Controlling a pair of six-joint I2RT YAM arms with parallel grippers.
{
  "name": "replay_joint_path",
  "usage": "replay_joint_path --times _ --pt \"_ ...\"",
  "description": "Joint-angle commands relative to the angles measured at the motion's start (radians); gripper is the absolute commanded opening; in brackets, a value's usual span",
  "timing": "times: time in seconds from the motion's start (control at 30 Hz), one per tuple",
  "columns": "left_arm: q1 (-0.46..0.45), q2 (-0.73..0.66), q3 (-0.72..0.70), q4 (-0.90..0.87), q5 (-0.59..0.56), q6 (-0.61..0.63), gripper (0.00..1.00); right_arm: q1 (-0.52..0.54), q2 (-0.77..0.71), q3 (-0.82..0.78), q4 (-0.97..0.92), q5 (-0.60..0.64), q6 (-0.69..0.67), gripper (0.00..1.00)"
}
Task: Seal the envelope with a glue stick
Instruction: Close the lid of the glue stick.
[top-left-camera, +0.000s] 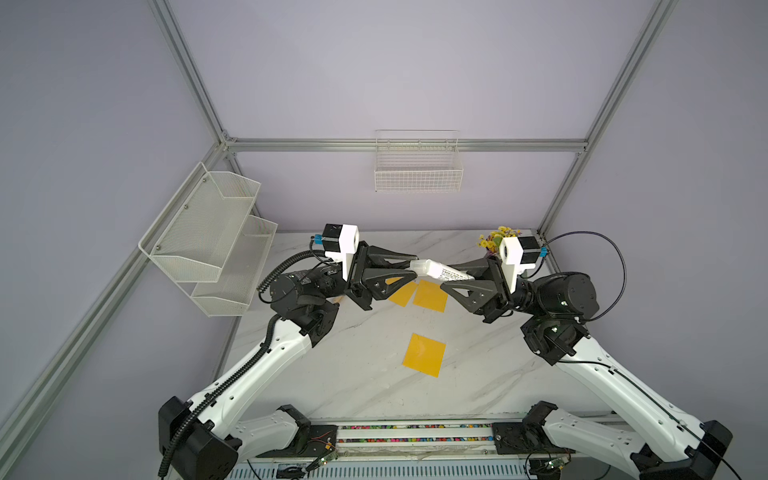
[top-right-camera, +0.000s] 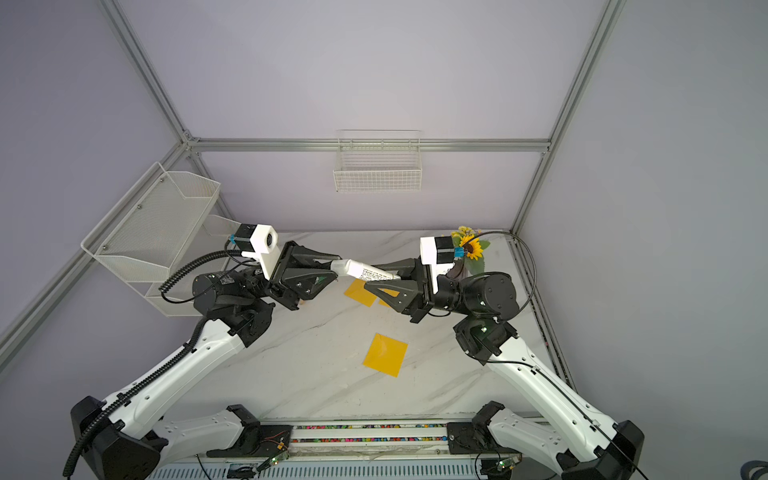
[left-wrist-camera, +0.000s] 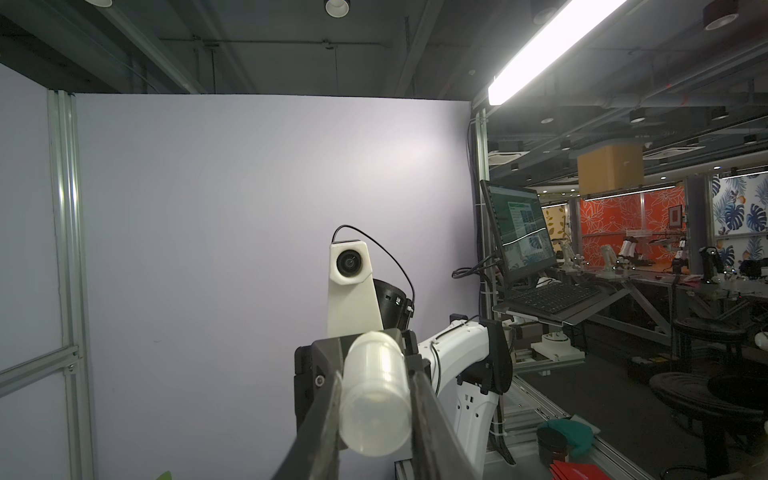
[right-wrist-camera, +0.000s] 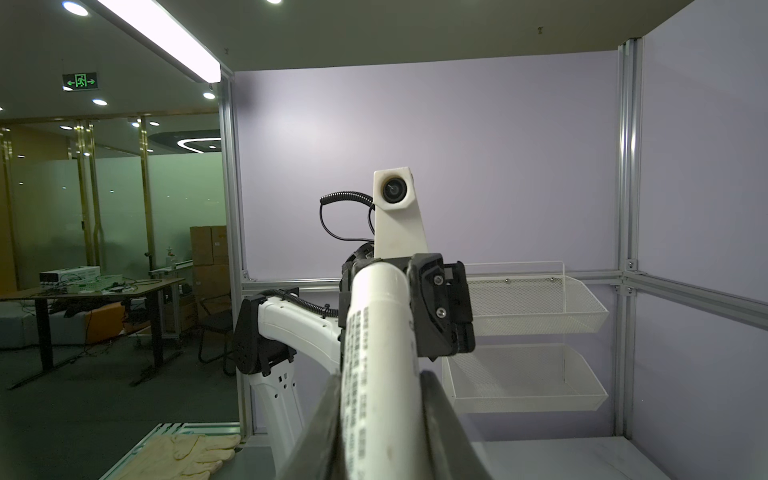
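On your white marble-patterned table (top-left-camera: 365, 374), near twelve o'clock, the black left gripper (top-left-camera: 411, 268) and black right gripper (top-left-camera: 454, 275) meet above a flat yellow envelope (top-left-camera: 431, 297). Both are clenched on the small white cylindrical glue stick (top-left-camera: 440, 271), the left on its cap at nine o'clock, the right on its label at three.

Glue stick (top-left-camera: 440, 270) above table (top-left-camera: 353, 374)

White-shelled arms (top-left-camera: 274, 357), black joints (top-left-camera: 565, 297), truss-webbed black pincers (top-left-camera: 415, 266), ribbed cable (right-wrist-camera: 309, 306), white camera mounts (top-left-camera: 347, 245)
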Motion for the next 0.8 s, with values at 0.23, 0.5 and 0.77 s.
replay_joint_path --times 0.23,0.5,0.77 --pt "-0.011 -0.008 0.041 -0.148 0.098 0.088 0.0 0.008 -0.029 0.123 -0.472 0.019 -0.156 0.0" --pt "-0.021 -0.046 0.05 -0.352 0.123 0.2 0.0 0.009 -0.012 0.199 -0.786 -0.001 -0.246 0.0" --pt "-0.029 -0.06 0.054 -0.492 0.152 0.262 0.0 0.008 -0.014 0.276 -1.026 0.02 -0.327 0.0"
